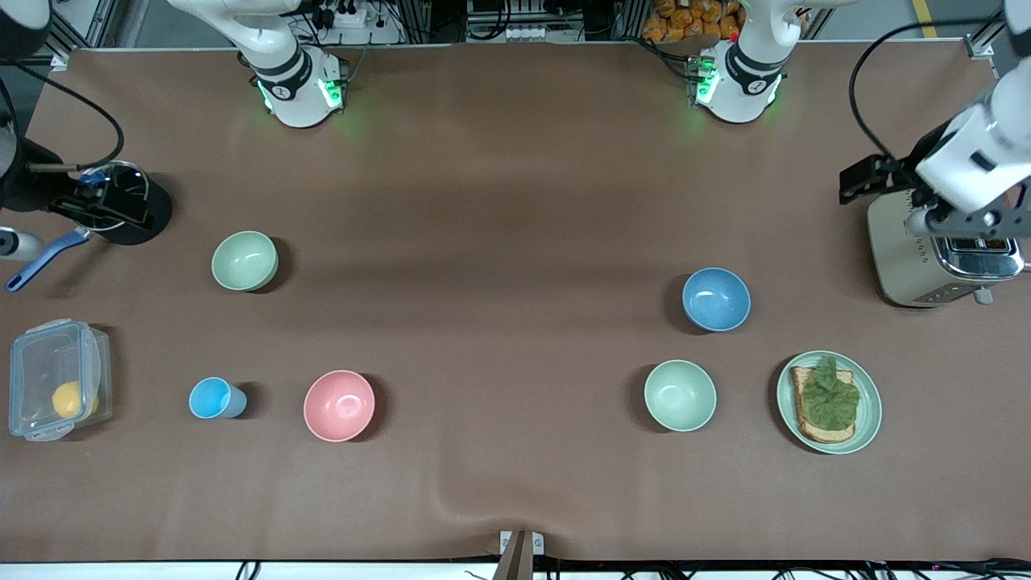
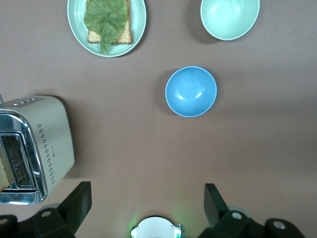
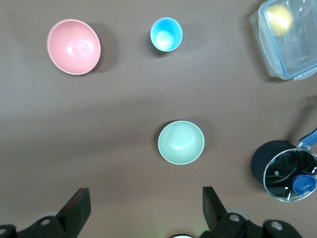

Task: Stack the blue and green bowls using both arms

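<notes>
The blue bowl (image 1: 716, 299) stands upright toward the left arm's end of the table; it also shows in the left wrist view (image 2: 190, 91). The sage-green bowl (image 1: 245, 260) stands upright toward the right arm's end and shows in the right wrist view (image 3: 181, 142). My left gripper (image 2: 147, 194) is open and empty, high up over the toaster (image 1: 934, 258). My right gripper (image 3: 146, 198) is open and empty, high up beside the black pot (image 1: 121, 201). Neither gripper is near a bowl.
A paler mint bowl (image 1: 680, 395) and a plate with toast and lettuce (image 1: 866, 419) lie nearer the front camera than the blue bowl. A pink bowl (image 1: 339, 405), a light-blue cup (image 1: 216, 398) and a clear lidded box (image 1: 58, 379) lie nearer than the green bowl.
</notes>
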Robot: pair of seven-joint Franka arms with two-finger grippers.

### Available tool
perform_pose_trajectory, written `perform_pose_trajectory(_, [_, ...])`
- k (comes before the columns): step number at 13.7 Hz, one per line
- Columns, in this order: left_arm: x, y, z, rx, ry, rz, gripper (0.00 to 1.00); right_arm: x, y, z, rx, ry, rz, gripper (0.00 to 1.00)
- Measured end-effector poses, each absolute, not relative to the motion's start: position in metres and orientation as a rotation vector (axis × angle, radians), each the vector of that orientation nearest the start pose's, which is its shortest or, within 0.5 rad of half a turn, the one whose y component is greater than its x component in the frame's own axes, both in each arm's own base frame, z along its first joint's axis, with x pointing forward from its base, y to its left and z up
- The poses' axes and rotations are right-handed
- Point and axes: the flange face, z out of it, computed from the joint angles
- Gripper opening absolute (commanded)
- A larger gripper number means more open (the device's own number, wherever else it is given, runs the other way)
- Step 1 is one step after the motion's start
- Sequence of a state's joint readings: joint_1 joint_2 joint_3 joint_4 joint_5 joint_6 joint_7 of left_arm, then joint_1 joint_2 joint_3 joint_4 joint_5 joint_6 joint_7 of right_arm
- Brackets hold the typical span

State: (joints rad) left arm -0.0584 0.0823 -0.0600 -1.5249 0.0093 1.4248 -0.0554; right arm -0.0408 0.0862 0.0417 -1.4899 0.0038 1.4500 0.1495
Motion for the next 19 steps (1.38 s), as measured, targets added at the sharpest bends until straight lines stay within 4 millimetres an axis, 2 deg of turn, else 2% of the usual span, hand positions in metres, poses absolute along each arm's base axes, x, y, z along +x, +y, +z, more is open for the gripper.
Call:
perform_pose_trajectory(2, [0.575, -0.064, 0.556, -3.102, 0.095, 0.337, 1.0, 0.569, -0.019, 0.579, -3.124, 0.2, 0.236, 1.0])
perform_pose_trajectory(4, [0.591, -0.062, 0.518, -3.1, 0.086, 0.377, 1.0, 0.569, -0.039, 0.542, -3.107, 0.178, 0.242, 1.0])
perform_pose_trajectory(7, [0.606, -0.056, 0.456, -3.108, 0.069, 0.361, 1.0, 0.558, -0.064, 0.495, -3.089, 0.096, 0.222, 1.0])
perform_pose_trajectory(10, [0.606, -0.056, 0.39, -3.109, 0.071, 0.365, 1.0, 0.539, -0.063, 0.453, -3.086, 0.085, 0.218, 1.0])
perform_pose_trajectory(13, [0.606, -0.06, 0.33, -3.099, 0.081, 0.449, 1.0, 0.511, -0.059, 0.401, -3.096, 0.088, 0.168, 1.0])
perform_pose_trajectory(17, [0.611, -0.066, 0.271, -3.092, 0.06, 0.494, 1.0, 0.483, -0.056, 0.348, -3.102, 0.096, 0.145, 1.0])
perform_pose_trajectory(19, [0.612, -0.076, 0.251, -3.09, 0.038, 0.487, 1.0, 0.474, -0.055, 0.329, -3.107, 0.099, 0.109, 0.93])
